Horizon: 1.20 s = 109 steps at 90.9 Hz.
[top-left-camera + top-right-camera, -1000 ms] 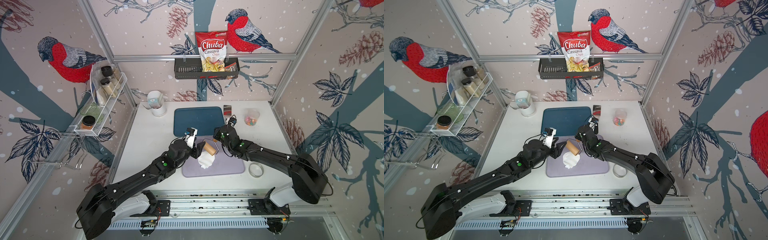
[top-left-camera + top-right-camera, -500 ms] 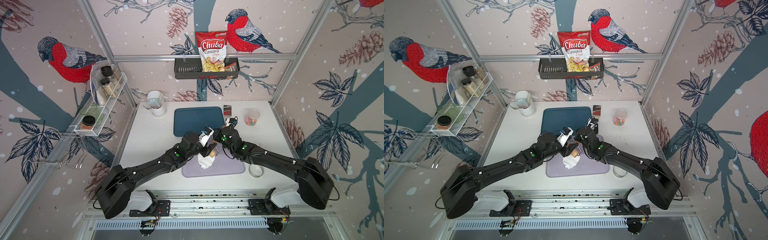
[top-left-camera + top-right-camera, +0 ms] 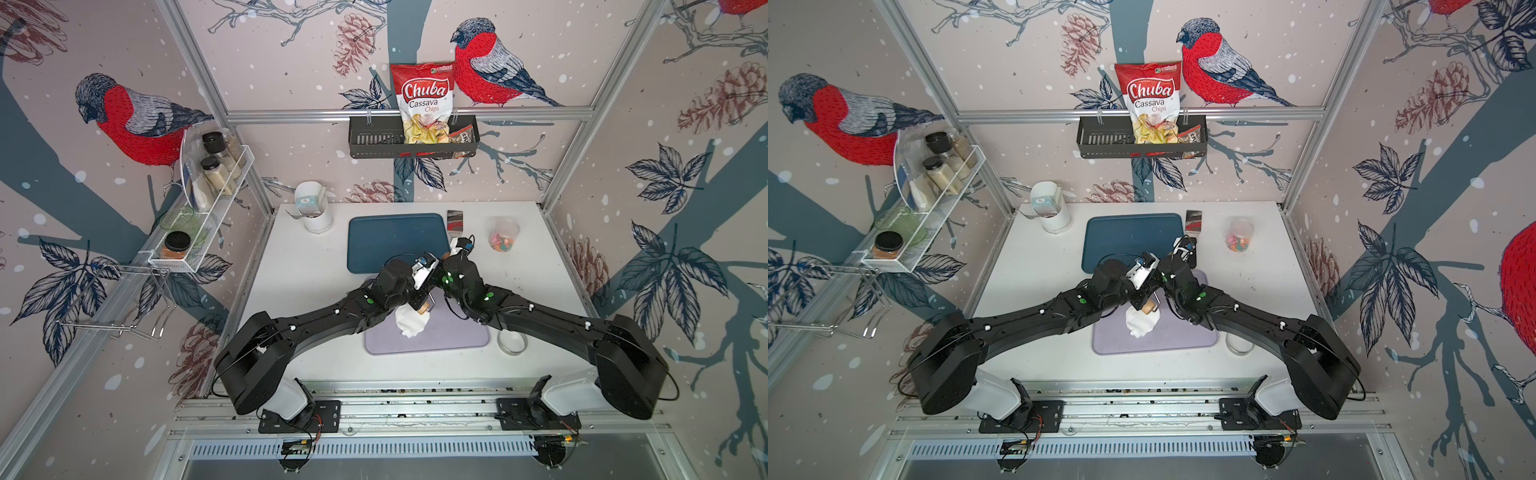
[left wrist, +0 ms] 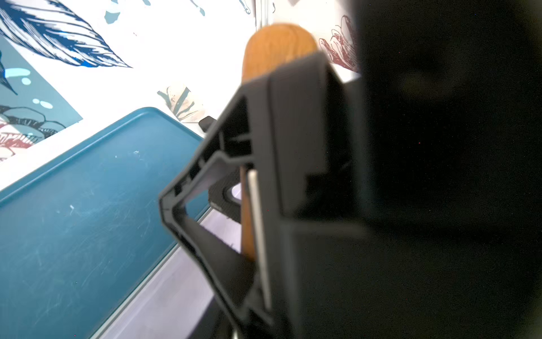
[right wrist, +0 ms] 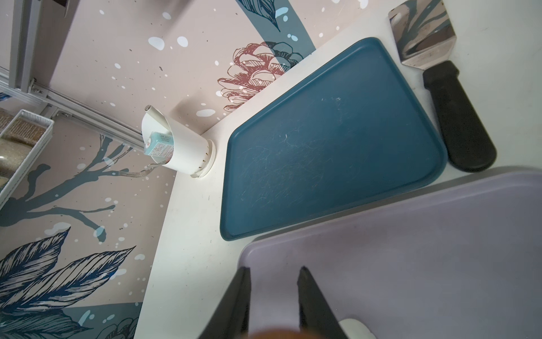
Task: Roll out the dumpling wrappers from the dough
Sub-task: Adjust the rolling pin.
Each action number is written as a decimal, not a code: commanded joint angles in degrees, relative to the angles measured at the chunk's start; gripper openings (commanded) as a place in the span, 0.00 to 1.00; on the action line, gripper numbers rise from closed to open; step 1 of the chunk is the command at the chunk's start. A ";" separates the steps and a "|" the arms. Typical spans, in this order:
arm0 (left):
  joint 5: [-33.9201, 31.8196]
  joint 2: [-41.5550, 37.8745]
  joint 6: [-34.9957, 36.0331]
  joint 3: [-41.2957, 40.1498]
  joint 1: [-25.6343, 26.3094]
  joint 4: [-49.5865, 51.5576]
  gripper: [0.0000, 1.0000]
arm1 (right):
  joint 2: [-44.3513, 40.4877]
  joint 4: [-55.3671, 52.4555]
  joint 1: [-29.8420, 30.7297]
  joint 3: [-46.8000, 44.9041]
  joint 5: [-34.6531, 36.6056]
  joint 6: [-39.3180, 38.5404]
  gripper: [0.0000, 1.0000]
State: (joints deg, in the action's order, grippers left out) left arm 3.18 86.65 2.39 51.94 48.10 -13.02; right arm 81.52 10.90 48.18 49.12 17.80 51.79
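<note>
Your dough (image 3: pixel 409 323) sits as one lumpy white mass on the lilac tray (image 3: pixel 457 338), in its left half toward the near edge. No dumpling wrappers show yet, so the rolling looks barely begun.

The rolling pin (image 3: pixel 424 308) hangs right over the dough's far side. Most of it is hidden under the wrists, so you cannot tell whether it presses in. The left gripper (image 3: pixel 417 296) is clamped on wood: in the left wrist view the rolling pin (image 4: pixel 277 50) pokes out past its finger. The right gripper (image 5: pixel 274 271) has its jaws a narrow way apart with a blur of wood between them at the frame edge, so it seems to grip the same handle. Both claws on the handle likely let you pass the pin from the right to the left.

The blue tray (image 3: pixel 395 239) lies bare just beyond the lilac one, with the spatula (image 5: pixel 460 117) beside it. The ring cutter (image 3: pixel 512 343) rests off the lilac tray's right corner, partly under the right arm. The two wrists nearly touch and block your view of the grip.
</note>
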 commanded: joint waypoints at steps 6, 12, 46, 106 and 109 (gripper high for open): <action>-4.43 0.21 0.95 1.20 -0.11 -0.61 0.00 | -1.92 1.40 -0.79 0.31 -5.18 -2.33 0.07; -4.28 -0.27 1.51 0.79 -0.14 -0.58 0.00 | -2.99 0.92 -1.65 0.16 -6.87 -3.23 0.23; 2.44 -5.47 4.44 -2.59 -0.20 -1.01 0.00 | -9.46 -3.65 -10.49 -0.25 -31.56 -15.17 0.88; 12.86 -7.56 7.35 -0.47 -0.68 3.12 0.00 | -9.97 -12.19 -12.86 2.68 -46.07 -30.38 0.16; 12.46 -7.47 7.36 -0.19 -0.72 3.61 0.00 | -10.05 -12.06 -12.93 2.63 -45.36 -30.49 0.09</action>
State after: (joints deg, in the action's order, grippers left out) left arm 12.23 79.50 8.16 50.65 47.75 -8.21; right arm 71.35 -2.09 35.22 51.99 -25.78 24.29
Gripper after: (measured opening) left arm 0.269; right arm 0.284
